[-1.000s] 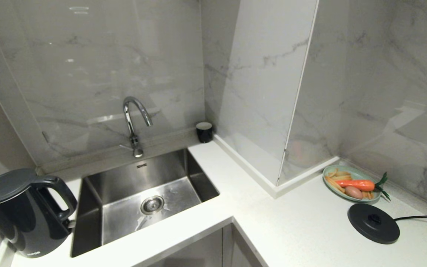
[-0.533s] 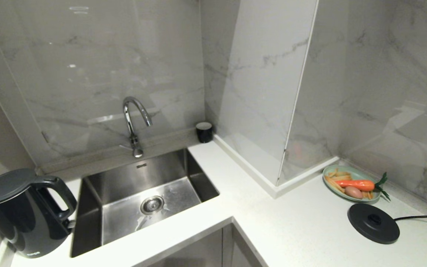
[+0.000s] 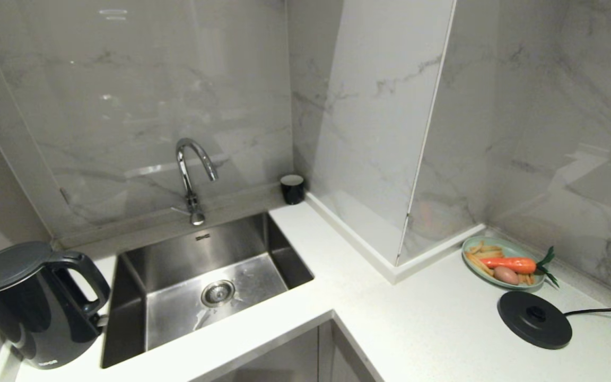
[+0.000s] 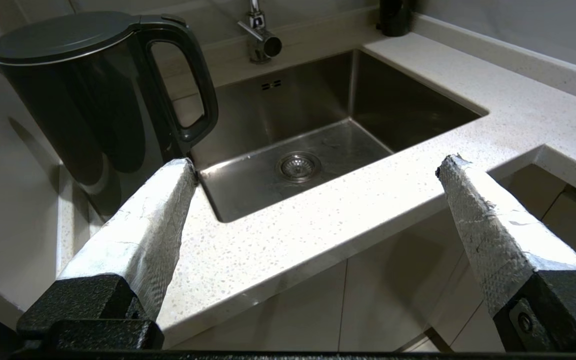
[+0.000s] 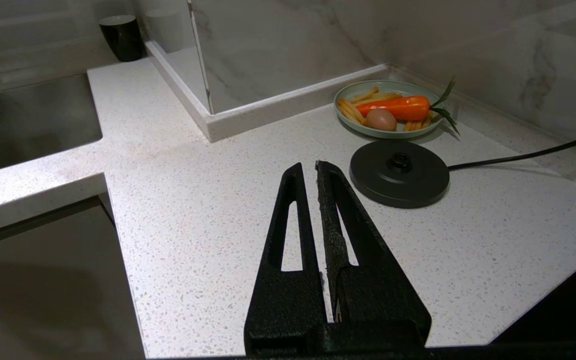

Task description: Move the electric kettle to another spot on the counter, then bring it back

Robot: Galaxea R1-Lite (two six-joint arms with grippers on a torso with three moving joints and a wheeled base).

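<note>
The glossy black electric kettle [image 3: 24, 307] stands upright on the white speckled counter [image 3: 417, 318] at the far left, beside the sink, with its loop handle facing the basin. In the left wrist view the kettle [image 4: 93, 100] is ahead and to one side of my left gripper [image 4: 318, 162]. That gripper hangs open in front of the counter's [image 4: 278, 235] edge, with nothing between its padded fingers. My right gripper [image 5: 308, 166] is shut and empty, low over the counter [image 5: 208, 215] near the base disc [image 5: 399, 172]. Neither gripper shows in the head view.
A steel sink [image 3: 178, 254] with a chrome faucet [image 3: 191, 175] lies right of the kettle. A black cup [image 3: 292, 188] stands in the back corner by a marble column [image 3: 374, 132]. At the right sit a green plate [image 3: 470, 254] of food and the corded black base disc [image 3: 534, 319].
</note>
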